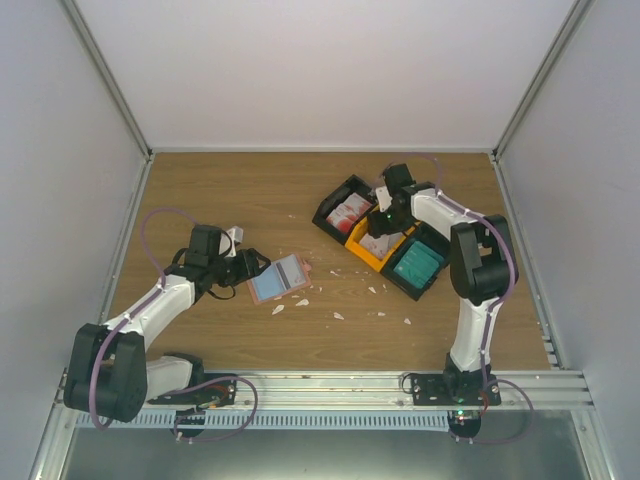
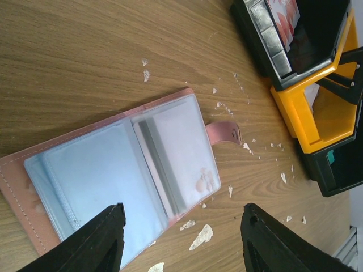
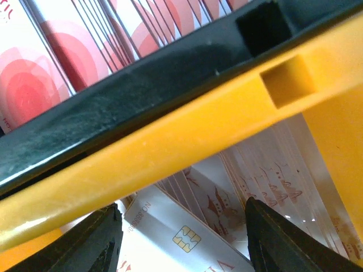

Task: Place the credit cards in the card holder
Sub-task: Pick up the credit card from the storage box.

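On the wooden table [image 1: 240, 190] in the top view, the card holder [image 1: 278, 278] lies open at centre left, light blue inside up, with the left gripper [image 1: 250, 268] at its left edge. White scraps [image 1: 338, 316] are scattered to its right. At upper right sits a row of three touching bins: a black bin [image 1: 330, 205] with red-and-white cards [image 1: 350, 212], an orange bin [image 1: 362, 252], and a second black bin [image 1: 432, 282] with teal cards [image 1: 416, 262]. The right gripper [image 1: 380, 224] reaches down into the orange one. In the left wrist view, the left gripper [image 2: 181, 243] hangs over the card holder [image 2: 142, 164], its fingers [image 2: 96, 241] well apart at the bottom edge with nothing between them. The holder's pink tab [image 2: 224, 131] points right towards the bins at upper right. In the right wrist view, the orange bin [image 3: 170, 141] wall crosses the frame diagonally, the black bin [image 3: 142, 96] wall and red-and-white cards [image 3: 57, 56] above it. Below it, pale cards [image 3: 272, 175] stand in a stack. The right gripper [image 3: 181, 241] has its fingers [image 3: 99, 241] spread wide on either side of these cards, one chip showing between them. No grip is visible.
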